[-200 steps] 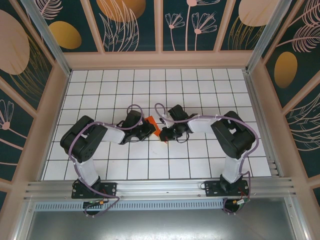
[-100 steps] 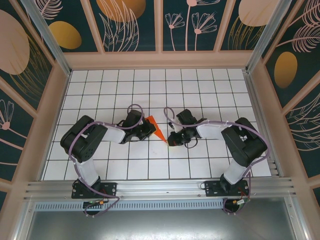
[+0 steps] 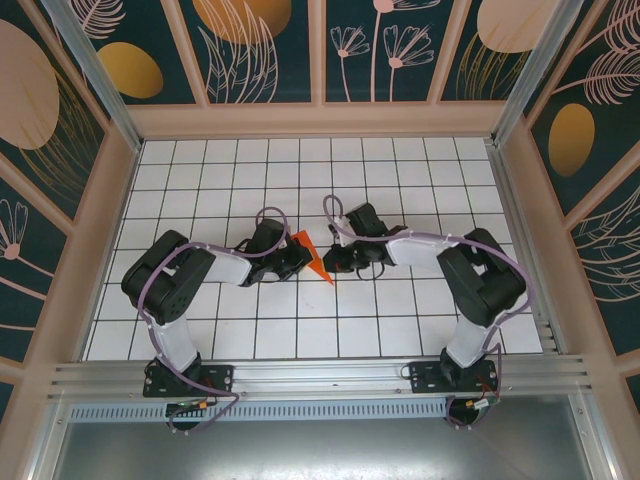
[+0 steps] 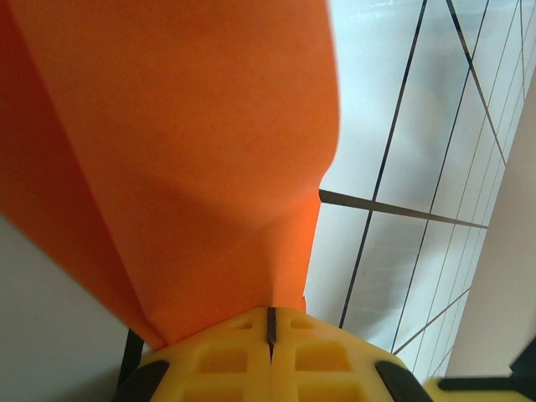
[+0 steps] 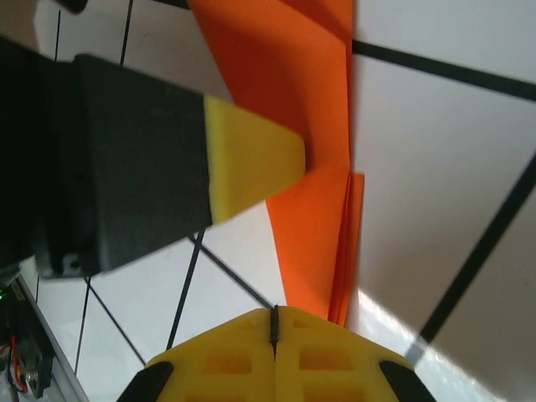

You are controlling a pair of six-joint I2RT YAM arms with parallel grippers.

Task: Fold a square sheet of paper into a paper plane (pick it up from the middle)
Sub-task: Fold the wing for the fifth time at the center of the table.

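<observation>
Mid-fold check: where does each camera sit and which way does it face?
Top external: above and behind the bases, looking down on the tiled table; both arms show, left gripper and right gripper flanking the folded orange paper.
Left wrist: on the left arm, looking along its shut yellow fingers at the paper they pinch.
Right wrist: on the right arm, looking past its shut fingers at the paper and the left gripper's fingertip.
Shared: both wrist views see the paper and tiled table.

A lab robot cell: gridded table (image 3: 400,170), leaf-patterned walls (image 3: 260,50)
</observation>
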